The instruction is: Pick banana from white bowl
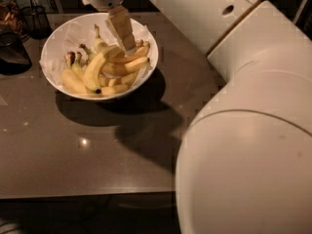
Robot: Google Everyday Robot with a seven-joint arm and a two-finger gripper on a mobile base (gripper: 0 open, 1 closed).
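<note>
The white bowl (63, 29), lined with crumpled white paper, stands at the back left of the table. Several bananas lie in it. The banana (96, 68) is the longest one, strongly curved and yellow, with a dark tip at the bowl's front, and it lies on top of the others. My gripper (125, 33) hangs down from the top of the view over the right half of the bowl. Its lower end is near the upper end of the banana in the view, still several cm above it.
A dark wire-mesh cup (34, 17) and a dark object (12, 52) stand left of the bowl at the table's back edge. My large white arm (243, 130) fills the right side of the view. The grey-brown table (97, 165) ends in a front edge low in the view.
</note>
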